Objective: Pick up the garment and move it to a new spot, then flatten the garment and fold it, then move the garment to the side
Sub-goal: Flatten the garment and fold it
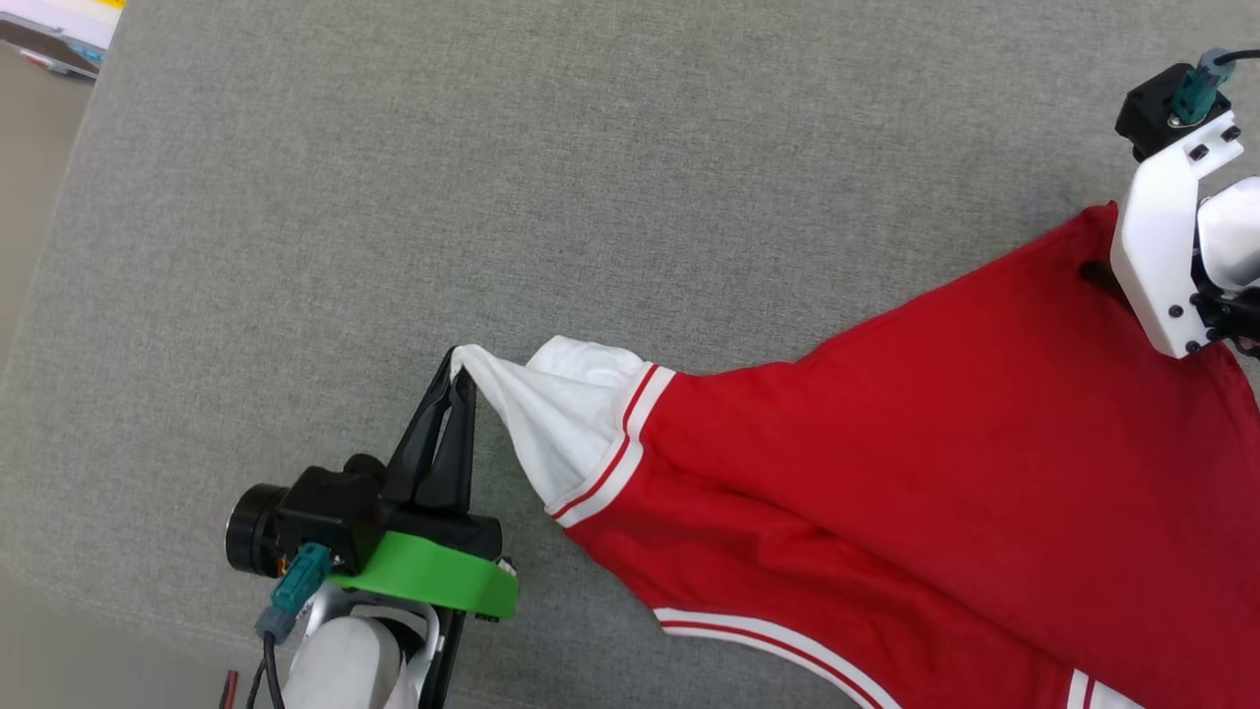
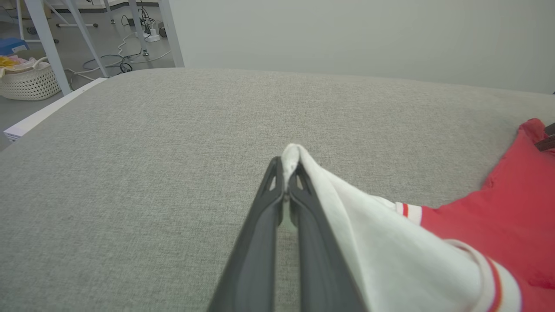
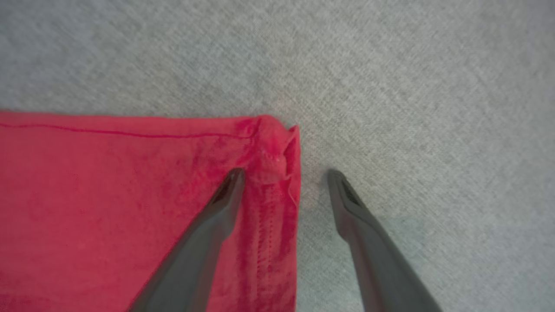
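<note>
Left gripper (image 1: pixel 461 369) clamped on tip of white sleeve (image 1: pixel 551 414) of the garment (image 1: pixel 886 443), sleeve stretched taut. Right gripper (image 3: pixel 284 173) jaws wide apart, gripping nothing, straddling red hem corner (image 3: pixel 273 143): one finger over cloth, other over grey cushion (image 1: pixel 394 197). Garment lies spread on cushion, right part of head view.
</note>
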